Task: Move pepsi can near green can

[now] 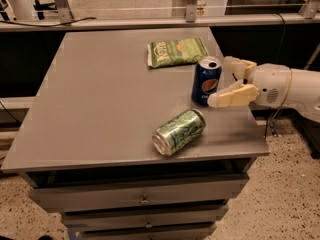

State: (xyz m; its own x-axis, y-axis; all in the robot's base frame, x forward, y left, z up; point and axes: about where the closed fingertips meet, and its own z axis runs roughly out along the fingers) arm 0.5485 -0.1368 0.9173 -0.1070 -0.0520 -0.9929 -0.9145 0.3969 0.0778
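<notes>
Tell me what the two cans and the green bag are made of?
The pepsi can and green can: glossy printed metal, likely aluminium, silver ends. The chip bag: crinkly glossy film, probably plastic. The gripper, just right of the pepsi can, looks cream plastic.
</notes>
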